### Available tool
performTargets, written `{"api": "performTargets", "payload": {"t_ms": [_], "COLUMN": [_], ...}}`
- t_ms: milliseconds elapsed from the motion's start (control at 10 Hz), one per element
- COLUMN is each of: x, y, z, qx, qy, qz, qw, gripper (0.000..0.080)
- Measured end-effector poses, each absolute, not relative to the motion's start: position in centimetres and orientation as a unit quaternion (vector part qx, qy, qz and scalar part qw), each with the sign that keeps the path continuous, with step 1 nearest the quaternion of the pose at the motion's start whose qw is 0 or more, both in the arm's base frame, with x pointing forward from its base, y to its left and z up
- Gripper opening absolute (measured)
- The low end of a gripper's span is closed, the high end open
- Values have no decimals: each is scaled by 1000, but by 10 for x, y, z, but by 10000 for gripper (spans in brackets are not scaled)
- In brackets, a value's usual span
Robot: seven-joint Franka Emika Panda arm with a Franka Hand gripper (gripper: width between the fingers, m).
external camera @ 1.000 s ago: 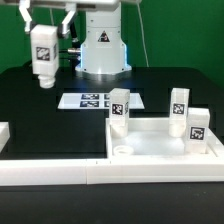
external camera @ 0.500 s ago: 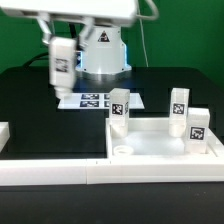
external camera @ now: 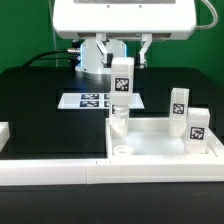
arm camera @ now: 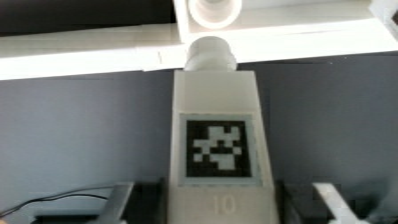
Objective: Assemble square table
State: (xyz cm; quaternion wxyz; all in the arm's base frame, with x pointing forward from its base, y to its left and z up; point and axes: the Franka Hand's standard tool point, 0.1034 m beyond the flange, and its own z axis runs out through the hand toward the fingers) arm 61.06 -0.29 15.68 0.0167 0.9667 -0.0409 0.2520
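- Now gripper [external camera: 121, 55] sits upper centre of frame, pinching leg block [external camera: 122, 78]; earlier it was upper left.
- Held leg hangs upright above another leg [external camera: 118, 113] at tabletop's [external camera: 160, 146] far-left corner.
- Two legs [external camera: 179, 106] [external camera: 197, 125] unmoved at right.
- Marker board [external camera: 88, 100] unchanged behind.

- The surface [external camera: 40, 110] is viewed from off the arm, slightly above, facing the robot base.
- A leg block [arm camera: 217, 130] is seen close-up from the wrist.
- That leg block [external camera: 121, 78] is shared by both views.
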Motion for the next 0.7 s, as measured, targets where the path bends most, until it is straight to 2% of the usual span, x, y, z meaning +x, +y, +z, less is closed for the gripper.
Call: {"api": "performTargets", "payload": {"t_ms": [200, 300, 400, 700], "x": [608, 595, 588, 594], "y": [-8, -34, -41, -21], "z": [155, 149, 143, 133], "qx": [967, 968, 969, 967], "qy": [-33, 0, -12, -16], "qz": [251, 248, 245, 255], "qw": [21, 41, 34, 8], "gripper": [290, 290, 290, 290]}}
